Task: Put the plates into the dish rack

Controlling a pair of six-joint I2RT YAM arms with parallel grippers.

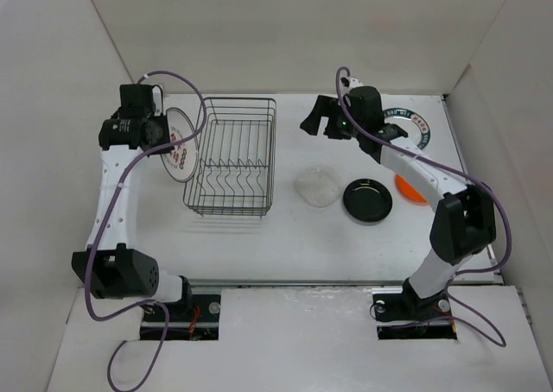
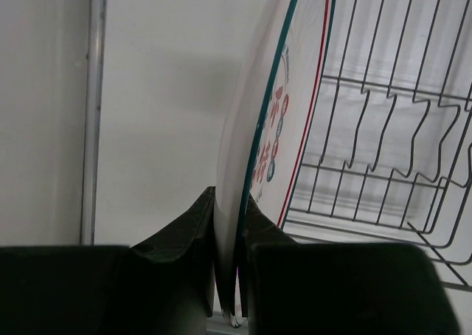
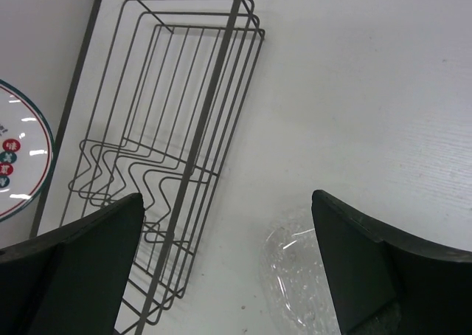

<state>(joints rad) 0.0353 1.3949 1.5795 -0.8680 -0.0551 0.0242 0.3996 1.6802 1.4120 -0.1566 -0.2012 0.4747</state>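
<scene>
While the left gripper (image 1: 162, 138) is clamped on the red-marked plate (image 1: 180, 145), that plate stands on edge, its lower rim pinched between the two fingers and the rest rising away from them in the left wrist view. It hangs just beside the rack's (image 1: 226, 204) left side, outside the wires, its printed face turned toward the basket; whether rim and wire touch cannot be told. No plate sits among the rack's zigzag prongs. The right gripper (image 1: 320, 126) is spread wide and holds nothing. It hovers over the far part of the table, right of the rack, and its wrist view looks down on the rack's right wall and on the clear plate (image 1: 318, 187), which lies flat on the table between rack and black plate (image 1: 367, 200). The orange plate (image 1: 409, 190) lies just right of the black one, partly hidden under the right arm. The green-rimmed plate (image 1: 421, 124) lies flat at the far right, also partly covered by that arm.
</scene>
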